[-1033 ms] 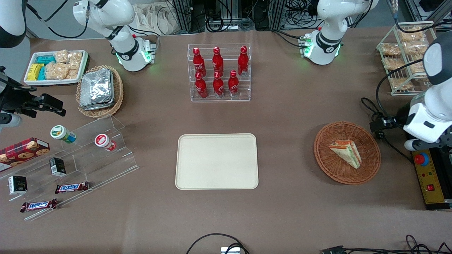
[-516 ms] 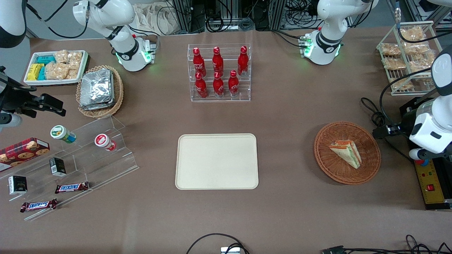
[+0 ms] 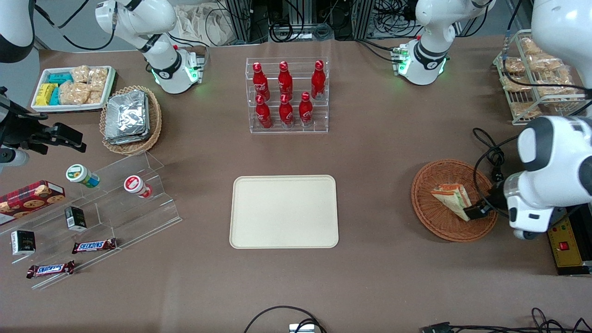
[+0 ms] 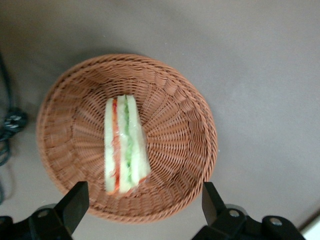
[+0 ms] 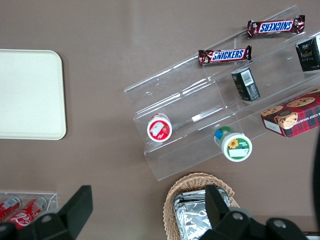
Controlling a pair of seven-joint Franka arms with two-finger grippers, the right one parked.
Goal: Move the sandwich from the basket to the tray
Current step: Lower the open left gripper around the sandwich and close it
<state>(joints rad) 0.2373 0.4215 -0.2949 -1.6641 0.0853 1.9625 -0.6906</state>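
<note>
**Gripper lined up over the sandwich, grab not made yet**

Going left to right in the front view: the tray (image 3: 284, 211) sits bare mid-table, then the basket (image 3: 428, 217) at about 3 o'clock from it, with the sandwich (image 3: 449, 199) lying inside. The gripper (image 4: 142, 205) hovers above the basket, fingers spread wide and holding nothing. In the wrist view the wedge runs 12 to 6, long axis between the 2 fingers (image 4: 75, 202), so I'd guess a straight drop works.

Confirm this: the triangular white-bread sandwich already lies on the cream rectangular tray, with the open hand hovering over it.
Not right. The triangular white-bread sandwich lies in the round reddish-brown wicker basket, as the left wrist view shows; the cream rectangular tray holds nothing. The open hand does hover over it.
</note>
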